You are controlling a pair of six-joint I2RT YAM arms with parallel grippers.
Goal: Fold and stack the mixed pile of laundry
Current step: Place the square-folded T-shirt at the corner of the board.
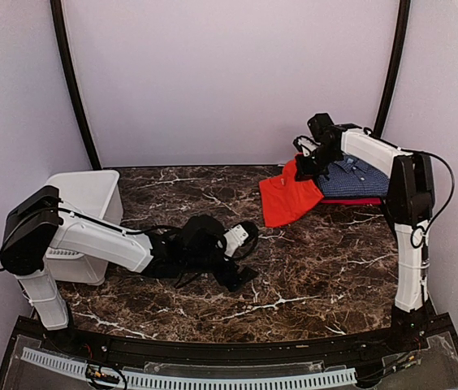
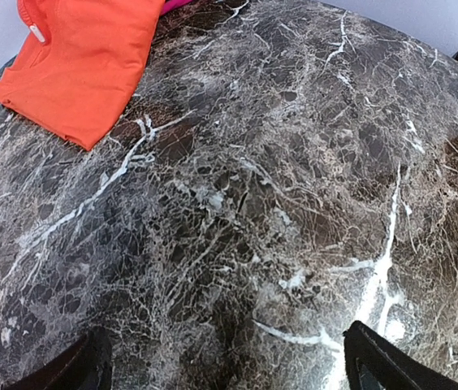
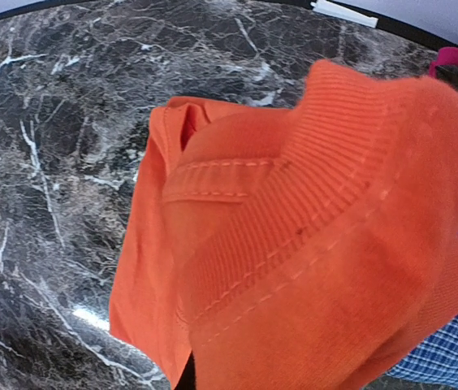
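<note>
Far right: orange shirt (image 3: 294, 244), right gripper (image 1: 304, 165) closed on it | left gripper (image 2: 225, 340) apart

No writing, brand, number or sign can be read in any of the views. In the left wrist view, at about 11 o'clock, the orange-red shirt (image 2: 83, 65) carries a small white tab (image 2: 37, 32). It is perhaps a sewn-in label, but it is too small and blurred to show any lettering.
</note>
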